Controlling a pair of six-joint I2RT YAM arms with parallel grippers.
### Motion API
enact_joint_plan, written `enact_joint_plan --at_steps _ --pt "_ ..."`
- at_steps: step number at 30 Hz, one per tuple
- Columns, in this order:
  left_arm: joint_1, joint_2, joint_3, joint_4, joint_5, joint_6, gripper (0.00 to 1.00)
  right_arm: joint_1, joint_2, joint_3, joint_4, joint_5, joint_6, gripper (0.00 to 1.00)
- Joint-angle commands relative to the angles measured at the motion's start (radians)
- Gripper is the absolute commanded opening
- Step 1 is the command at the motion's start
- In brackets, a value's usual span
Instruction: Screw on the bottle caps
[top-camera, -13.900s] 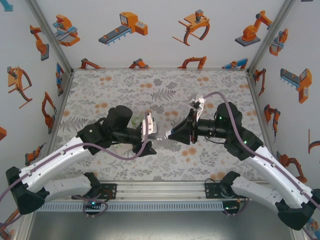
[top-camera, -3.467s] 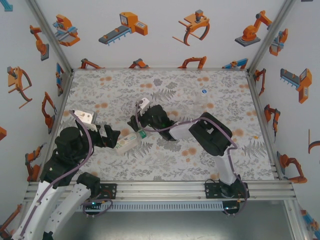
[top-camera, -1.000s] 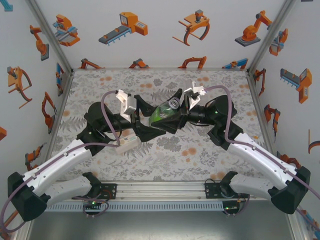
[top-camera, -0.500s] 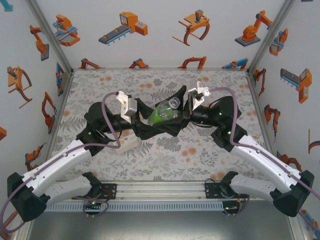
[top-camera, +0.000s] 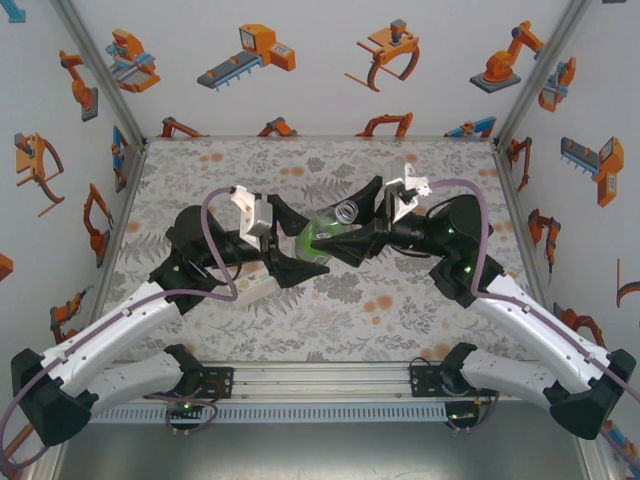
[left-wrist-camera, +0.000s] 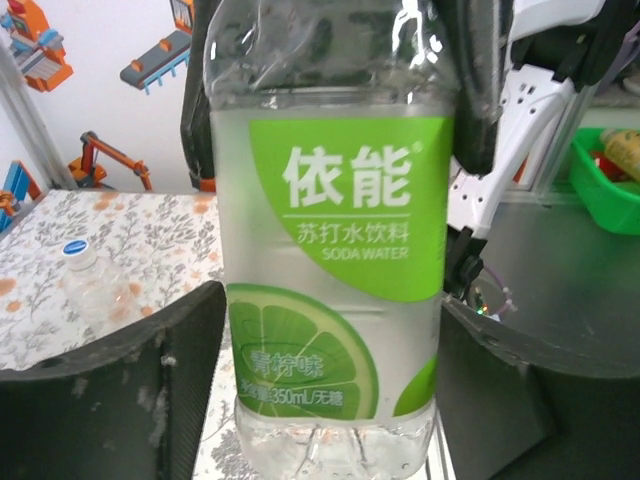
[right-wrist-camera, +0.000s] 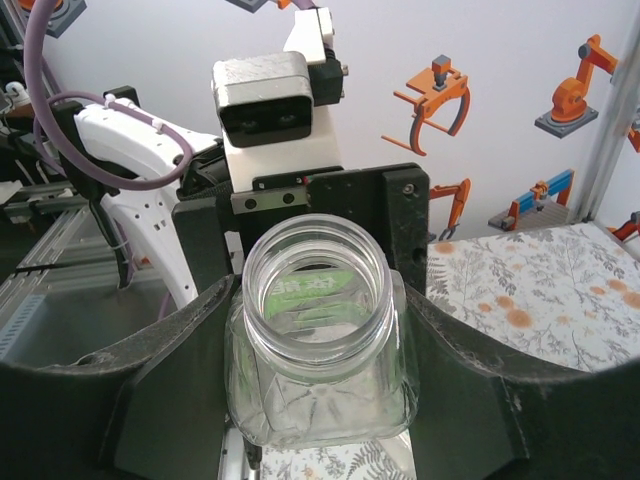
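A whitish-clear bottle with a green-and-white label hangs tilted over the middle of the table, its mouth open and uncapped. In the left wrist view the label faces me, and my left gripper has both fingers against the lower body. My right gripper presses the bottle's shoulder just below the open neck. From above, the left gripper and the right gripper meet on the bottle from opposite sides. A clear bottle carrying a blue cap stands on the table behind.
A pale box lies on the floral table, partly hidden under my left arm. White walls with orange stickers and metal posts enclose the table. A green bin sits outside the cell.
The right wrist has drawn back a little to the right and the bottle has tipped slightly lower. The bottle has stayed between both grippers throughout.
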Motion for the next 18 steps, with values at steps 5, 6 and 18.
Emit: enact_joint_plan --at_steps 5,6,18 --pt "-0.015 0.040 0.081 -0.029 -0.004 0.036 0.77 0.006 0.009 0.029 0.010 -0.014 0.003 0.34" --pt "-0.016 0.048 0.087 -0.025 -0.003 0.036 0.77 0.006 0.010 0.029 0.010 -0.015 0.004 0.34" --pt "-0.048 0.122 0.131 0.016 0.028 0.023 0.71 0.012 0.005 0.018 0.020 -0.012 0.006 0.31"
